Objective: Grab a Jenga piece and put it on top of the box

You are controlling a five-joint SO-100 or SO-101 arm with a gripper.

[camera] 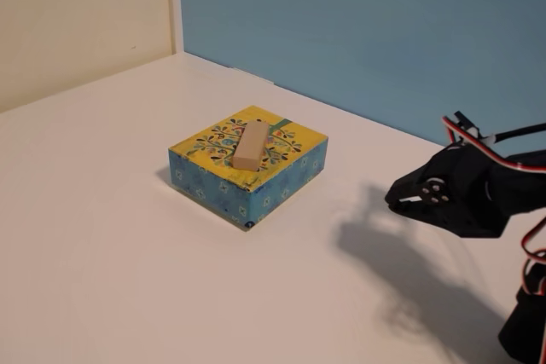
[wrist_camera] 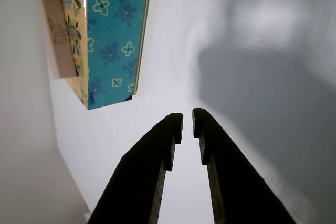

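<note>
The light-tan Jenga piece (camera: 250, 144) lies flat on the yellow floral top of the box (camera: 281, 183), roughly in its middle. My black gripper (camera: 391, 201) hovers to the right of the box, well clear of it, with its tip pointing toward it. In the wrist view the picture lies on its side: the box (wrist_camera: 113, 40) shows its blue flowered side at upper left, with the Jenga piece (wrist_camera: 59, 38) on its top. The gripper (wrist_camera: 187, 121) has its two dark fingers almost together, a thin slit between them and nothing held.
The box stands on a white table (camera: 111, 236). A blue wall (camera: 367, 31) and a cream wall (camera: 77, 14) meet behind it. Red, black and white cables (camera: 465, 134) loop over the arm at the right edge. The arm's shadow falls on the table below the gripper.
</note>
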